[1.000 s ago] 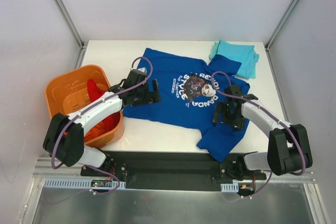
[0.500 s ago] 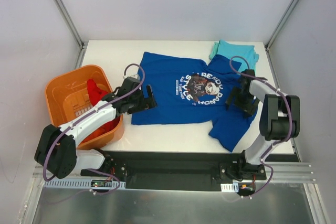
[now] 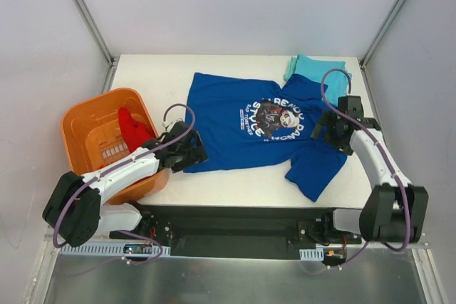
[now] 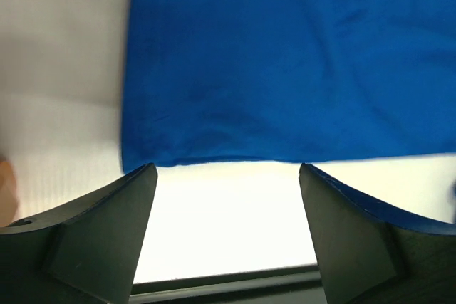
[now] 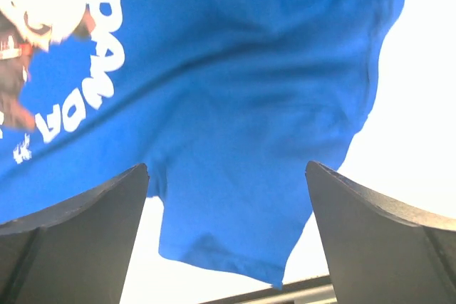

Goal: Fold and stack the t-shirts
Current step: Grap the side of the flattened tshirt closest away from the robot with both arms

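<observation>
You have the royal blue t-shirt (image 3: 249, 129) lying flat on the counter (image 3: 157, 76) with its graphic facing up. Your left gripper (image 3: 192, 156) sits at the shirt's near left hem corner, fingers spread. Your right gripper (image 3: 329, 130) is over the right sleeve, spread wide too. The folded teal t-shirt (image 3: 322, 69) lies at the far right corner, and the red t-shirt (image 3: 132, 129) is in the orange tub (image 3: 78, 122).

You see the royal blue cloth t-shirt (image 5: 235, 90) with white chest lettering (image 5: 78, 97) lying on the white table (image 5: 420, 105). Its sleeve (image 5: 221, 240) reaches down between the right gripper's (image 5: 226, 169) dark fingers, spread wide and gripping nothing.
</observation>
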Robot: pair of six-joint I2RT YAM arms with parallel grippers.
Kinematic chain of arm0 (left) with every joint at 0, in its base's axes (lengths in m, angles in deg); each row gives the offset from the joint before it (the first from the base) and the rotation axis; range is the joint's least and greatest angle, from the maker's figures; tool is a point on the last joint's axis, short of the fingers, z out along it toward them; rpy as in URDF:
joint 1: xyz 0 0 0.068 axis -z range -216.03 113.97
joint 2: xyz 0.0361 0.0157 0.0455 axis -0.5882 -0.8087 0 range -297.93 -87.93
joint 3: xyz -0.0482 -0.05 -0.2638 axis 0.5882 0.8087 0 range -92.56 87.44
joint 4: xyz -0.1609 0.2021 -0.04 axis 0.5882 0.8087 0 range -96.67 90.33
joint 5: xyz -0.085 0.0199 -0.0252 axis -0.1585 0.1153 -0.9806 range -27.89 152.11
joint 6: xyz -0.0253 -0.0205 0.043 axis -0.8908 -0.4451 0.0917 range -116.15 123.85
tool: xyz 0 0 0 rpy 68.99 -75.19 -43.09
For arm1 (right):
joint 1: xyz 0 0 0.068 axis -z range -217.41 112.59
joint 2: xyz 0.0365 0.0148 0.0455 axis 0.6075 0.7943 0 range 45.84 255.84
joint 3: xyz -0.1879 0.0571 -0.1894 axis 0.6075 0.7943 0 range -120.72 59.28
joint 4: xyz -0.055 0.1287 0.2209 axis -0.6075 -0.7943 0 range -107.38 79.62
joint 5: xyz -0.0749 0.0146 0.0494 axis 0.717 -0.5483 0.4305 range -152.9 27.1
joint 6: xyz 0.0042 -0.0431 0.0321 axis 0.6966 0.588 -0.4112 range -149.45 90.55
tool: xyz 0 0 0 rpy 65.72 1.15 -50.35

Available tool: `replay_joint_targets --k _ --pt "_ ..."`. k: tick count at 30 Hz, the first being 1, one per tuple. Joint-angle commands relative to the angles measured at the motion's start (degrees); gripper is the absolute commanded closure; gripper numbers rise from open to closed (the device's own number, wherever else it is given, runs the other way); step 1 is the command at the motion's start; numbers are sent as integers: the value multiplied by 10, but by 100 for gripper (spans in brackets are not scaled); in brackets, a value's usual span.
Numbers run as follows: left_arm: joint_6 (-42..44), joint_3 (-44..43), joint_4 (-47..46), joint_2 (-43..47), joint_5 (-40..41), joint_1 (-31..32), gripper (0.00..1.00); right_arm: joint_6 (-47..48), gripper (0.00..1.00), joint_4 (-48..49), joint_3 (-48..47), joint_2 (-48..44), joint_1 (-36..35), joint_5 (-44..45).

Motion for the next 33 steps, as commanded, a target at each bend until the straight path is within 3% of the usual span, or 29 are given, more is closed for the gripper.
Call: replay_joint_targets --k 1,13,19,26,29,33 --pt "-79 17 34 13 90 7 22 -7 3 -22 50 -85 -20 -12" --pt "-115 -27 133 -64 163 15 40 -3 3 -40 79 -153 -25 -12" --pt "-103 -59 127 -106 141 28 76 -10 3 -63 88 -170 -26 -1" --pt "-88 -71 120 -153 127 36 100 -30 3 -142 139 -212 -32 -14" --pt "-80 -73 118 -152 133 35 100 -43 3 -177 153 -234 -71 -16" --pt "-74 -75 118 -118 162 36 100 -117 3 -195 157 -233 -204 -12"
